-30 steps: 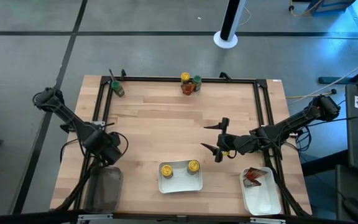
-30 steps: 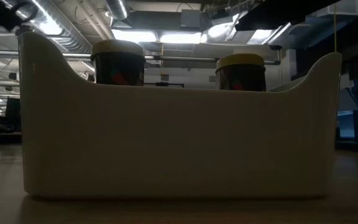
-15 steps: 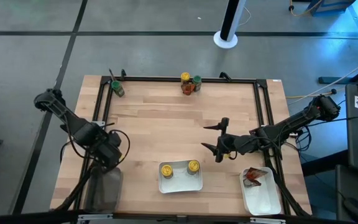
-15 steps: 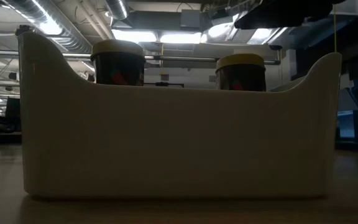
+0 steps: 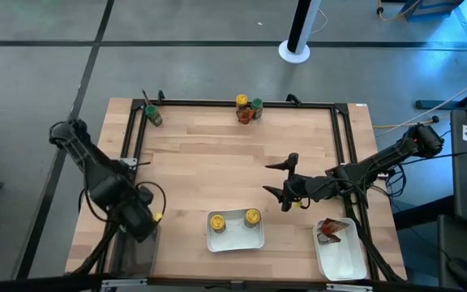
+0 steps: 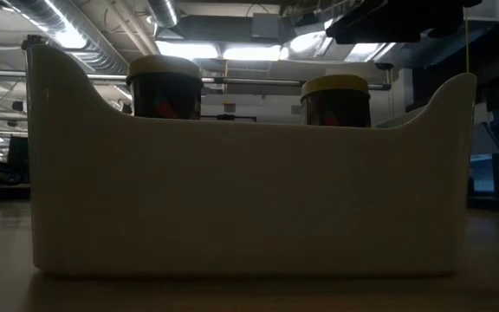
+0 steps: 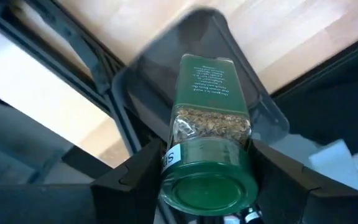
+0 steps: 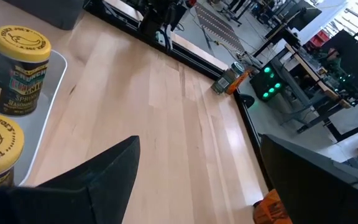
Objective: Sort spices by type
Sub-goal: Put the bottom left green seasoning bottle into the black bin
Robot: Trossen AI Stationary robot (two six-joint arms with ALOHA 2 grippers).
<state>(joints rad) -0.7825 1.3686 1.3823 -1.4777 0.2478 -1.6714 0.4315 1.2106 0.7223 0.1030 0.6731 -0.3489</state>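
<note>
My left gripper (image 5: pixel 143 221) is at the near left, over the dark translucent bin (image 5: pixel 136 250), shut on a green-capped spice jar (image 7: pixel 207 124). My right gripper (image 5: pixel 284 179) hovers open above mid-table, right of centre, holding nothing. Two yellow-capped jars (image 5: pixel 216 221) (image 5: pixel 252 216) stand upright in a white tray (image 5: pixel 235 240) at the near edge. Red-orange packets (image 5: pixel 328 232) lie in a second white tray (image 5: pixel 340 258) at the near right. At the far edge stand a green-capped jar (image 5: pixel 153 116) and a cluster of a yellow-capped jar (image 5: pixel 242 100), a green-capped jar (image 5: pixel 257 105) and an orange packet (image 5: pixel 246 117). My left gripper pinches the jar between its two fingers (image 7: pixel 135 177), at the sides of the green cap (image 7: pixel 185 163). The fingers come from above, slanting down, and lie along the jar. The jar is lifted clear, its cap up toward the wrist and its base over the bin (image 7: pixel 229 56).
A black frame rail (image 5: pixel 242 103) runs round the table's far, left and right sides. Bare wood lies between the far jars and the near trays. In the low view the white tray (image 6: pixel 249 199) fills the picture, with the two yellow caps above its rim.
My left gripper has risen and gone toward the table's near edge, rolling about its own line, and now hangs over the dark bin.
</note>
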